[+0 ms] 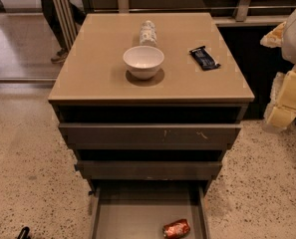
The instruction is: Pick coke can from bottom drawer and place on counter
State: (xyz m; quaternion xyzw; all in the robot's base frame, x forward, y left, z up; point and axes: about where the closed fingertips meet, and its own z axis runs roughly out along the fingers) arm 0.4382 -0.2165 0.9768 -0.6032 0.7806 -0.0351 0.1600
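Observation:
The coke can (176,228) is small, shiny and red. It lies on its side in the open bottom drawer (127,218), near the drawer's front right. The counter (97,68) is the tan top of the drawer cabinet. My gripper (285,102) shows as pale cream parts at the right edge of the camera view, beside the cabinet well above counter height. It is far from the can and holds nothing that I can see.
On the counter stand a white bowl (143,61), a pale patterned can (148,32) lying behind it, and a dark snack packet (204,58) to the right. Two upper drawers (147,133) are slightly pulled out. A person's legs (58,19) stand at the back left.

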